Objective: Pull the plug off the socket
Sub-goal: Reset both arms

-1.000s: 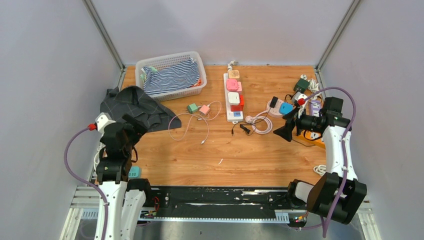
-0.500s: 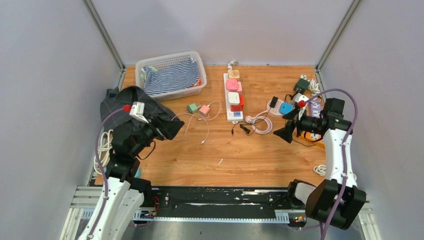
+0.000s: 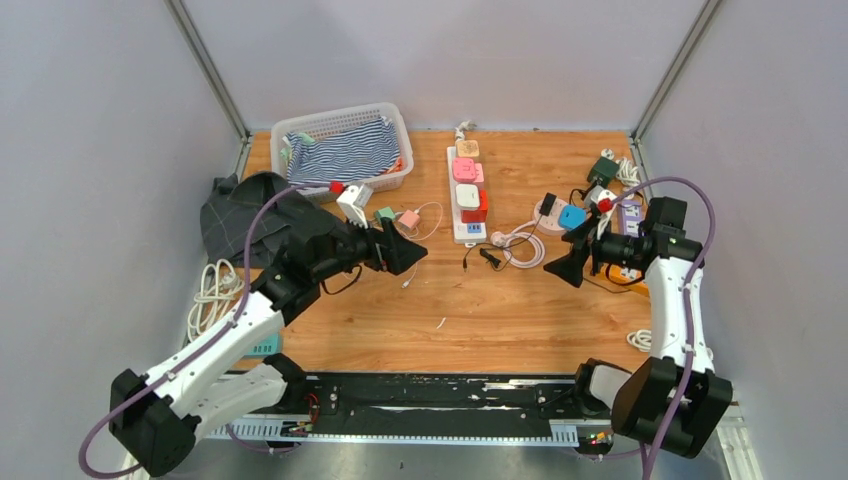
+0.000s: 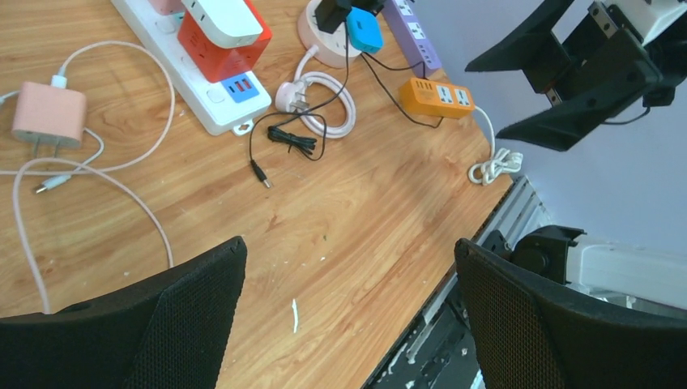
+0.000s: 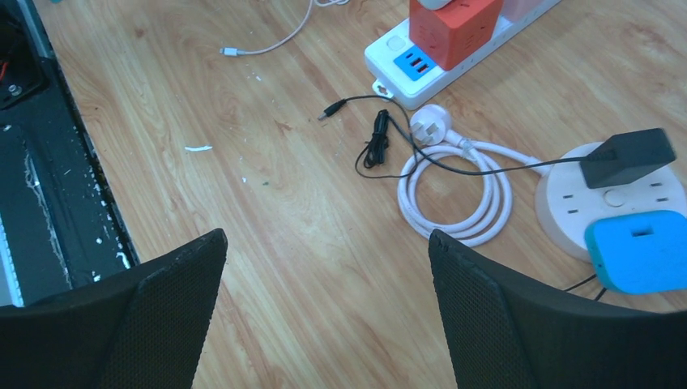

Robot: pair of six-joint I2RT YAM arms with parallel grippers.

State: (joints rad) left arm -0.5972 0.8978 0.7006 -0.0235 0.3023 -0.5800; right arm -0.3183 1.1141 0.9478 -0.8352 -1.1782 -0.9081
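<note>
A long white power strip (image 3: 468, 232) lies at the table's back middle, carrying a tan plug, a pink plug (image 3: 465, 170), a white one and a red cube adapter (image 3: 477, 205). To its right a round white socket (image 3: 549, 209) holds a blue plug (image 3: 572, 216) and a black adapter (image 5: 630, 156). My left gripper (image 3: 410, 252) hovers open left of the strip's near end, with nothing between its fingers (image 4: 202, 308). Just in front of the round socket, my right gripper (image 3: 570, 265) is also open and empty, above bare wood in the right wrist view.
A white basket (image 3: 335, 112) of striped cloth stands at the back left, a dark cloth (image 3: 250, 215) beside it. Pink (image 3: 409, 218) and green (image 3: 384, 215) chargers with a thin cable lie near the left gripper. Orange (image 4: 436, 96) and purple (image 4: 413, 32) strips sit far right, beside coiled white cable (image 3: 527, 245).
The left arm has swung out from beside its base, reaching right and forward over the table toward the strip. The right arm has barely shifted. Both grippers stay open.
</note>
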